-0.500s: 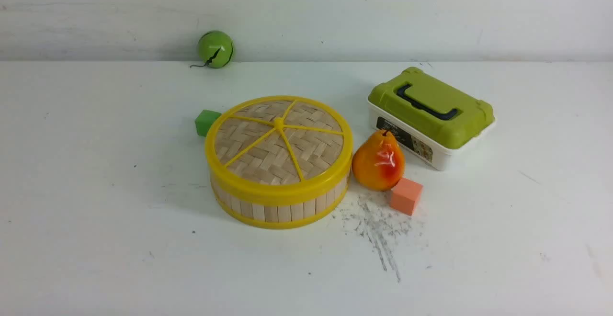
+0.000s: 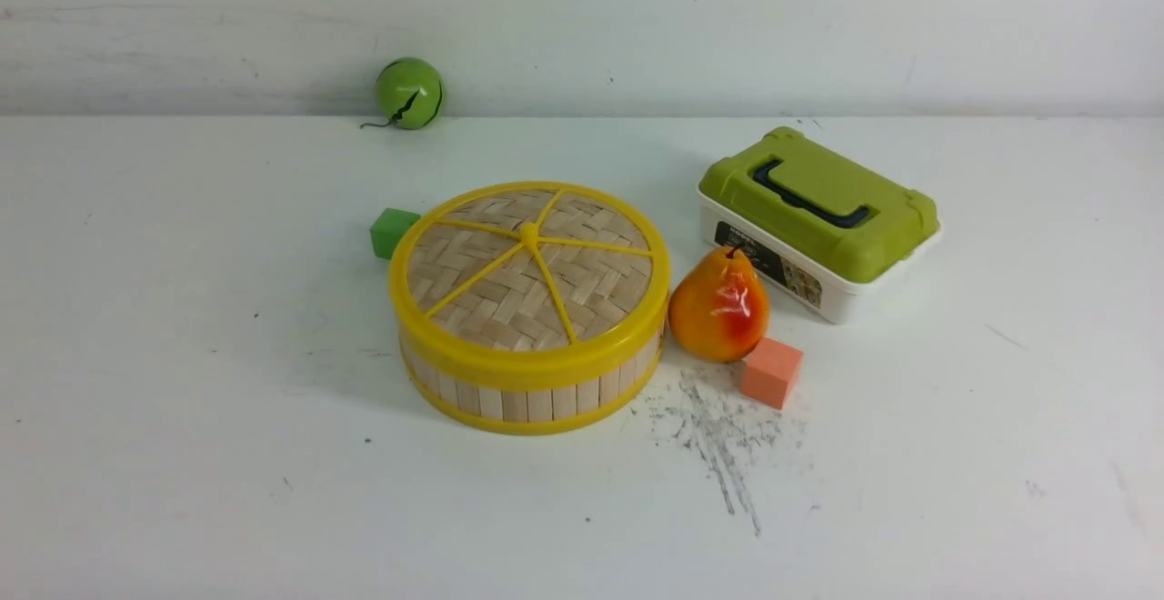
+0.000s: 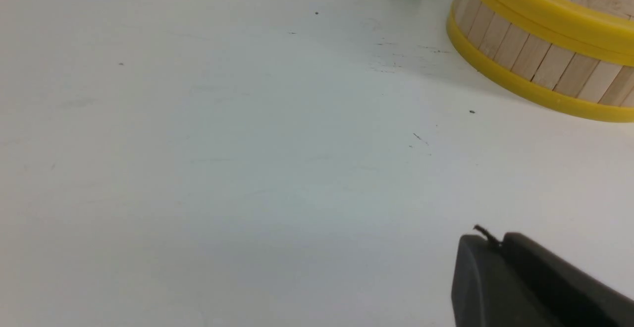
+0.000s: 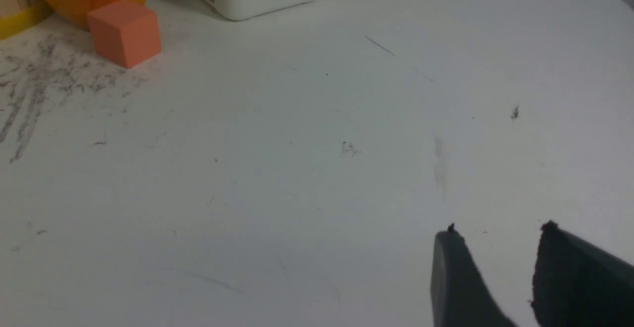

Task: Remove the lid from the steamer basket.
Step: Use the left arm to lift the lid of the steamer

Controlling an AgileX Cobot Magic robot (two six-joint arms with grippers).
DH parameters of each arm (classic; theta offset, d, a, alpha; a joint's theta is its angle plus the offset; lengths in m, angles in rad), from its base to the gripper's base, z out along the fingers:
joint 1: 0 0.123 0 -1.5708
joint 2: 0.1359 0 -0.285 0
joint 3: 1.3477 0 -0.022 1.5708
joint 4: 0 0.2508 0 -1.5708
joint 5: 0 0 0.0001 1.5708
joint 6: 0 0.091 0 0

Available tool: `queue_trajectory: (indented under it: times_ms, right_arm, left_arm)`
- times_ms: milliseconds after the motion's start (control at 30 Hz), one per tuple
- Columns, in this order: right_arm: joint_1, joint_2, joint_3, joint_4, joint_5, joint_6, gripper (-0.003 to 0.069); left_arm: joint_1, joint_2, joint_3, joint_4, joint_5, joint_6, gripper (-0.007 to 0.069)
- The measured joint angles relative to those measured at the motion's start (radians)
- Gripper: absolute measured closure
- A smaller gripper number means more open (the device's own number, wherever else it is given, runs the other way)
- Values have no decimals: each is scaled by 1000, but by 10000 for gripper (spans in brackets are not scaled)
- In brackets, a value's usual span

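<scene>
The lid, woven tan bamboo with a yellow rim and spokes, sits on the steamer basket in the middle of the table. Its slatted wall and yellow rims also show in the left wrist view. Neither arm shows in the front view. My left gripper is shut and empty, low over bare table, well short of the basket. My right gripper is open and empty over bare table, far from the orange cube.
A pear and an orange cube stand right of the basket. A white box with an olive-green lid is behind them. A green cube touches the basket's far left. A green ball rests at the back wall.
</scene>
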Motion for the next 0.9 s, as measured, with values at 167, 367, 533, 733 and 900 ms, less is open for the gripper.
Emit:
queue_trajectory:
  times_ms: [167,367,533,733,900]
  right_arm:
    - [0,0,0,0,0,0,419]
    - [0,0,0,0,0,0,419]
    - [0,0,0,0,0,0,419]
    - [0,0,0,0,0,0,419]
    - [0,0,0,0,0,0,419]
  left_arm:
    - [0,0,0,0,0,0,585]
    - [0,0,0,0,0,0,580]
    - [0,0,0,0,0,0,573]
    - [0,0,0,0,0,0,566]
    - [0,0,0,0,-11,0,563]
